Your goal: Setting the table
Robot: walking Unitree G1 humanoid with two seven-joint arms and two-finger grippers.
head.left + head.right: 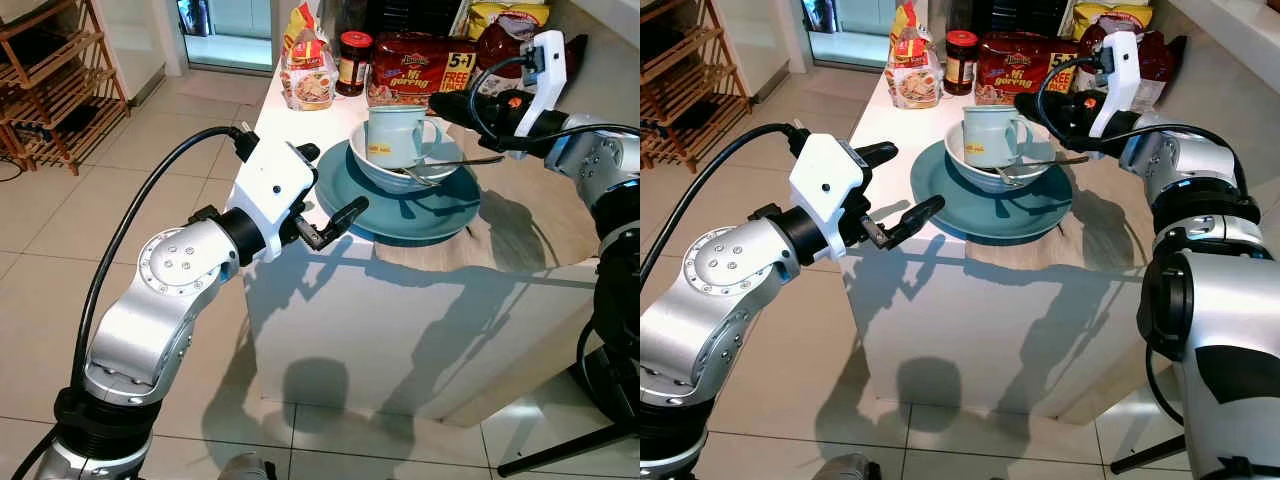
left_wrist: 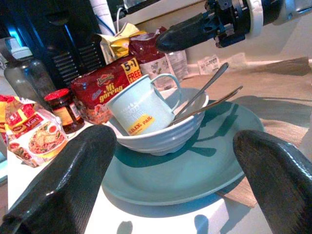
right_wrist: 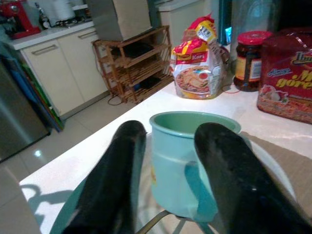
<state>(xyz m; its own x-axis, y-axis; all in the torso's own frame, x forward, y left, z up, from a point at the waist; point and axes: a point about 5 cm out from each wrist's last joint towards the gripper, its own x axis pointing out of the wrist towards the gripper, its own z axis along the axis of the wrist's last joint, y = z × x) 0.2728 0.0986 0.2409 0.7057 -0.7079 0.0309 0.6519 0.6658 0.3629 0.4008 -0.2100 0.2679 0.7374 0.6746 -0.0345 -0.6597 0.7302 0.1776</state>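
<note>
On the white counter lies a teal plate (image 1: 430, 215) with a white bowl (image 1: 392, 180) on it. A pale green mug (image 1: 393, 133) stands tilted inside the bowl, beside a spoon and a fork (image 1: 455, 162) that lean out to the right. My left gripper (image 1: 335, 180) is open at the plate's left rim, near the counter's front corner, with nothing between its fingers (image 2: 63, 185). My right gripper (image 1: 440, 102) hovers open just right of the mug's handle, pointing at the mug (image 3: 183, 161) without touching it.
A woven placemat (image 1: 520, 225) lies under the plate. Red noodle packs (image 1: 420, 65), a jar (image 1: 353, 62) and a snack bag (image 1: 306, 70) crowd the counter's back. A wooden rack (image 1: 50, 70) stands on the tiled floor to the left.
</note>
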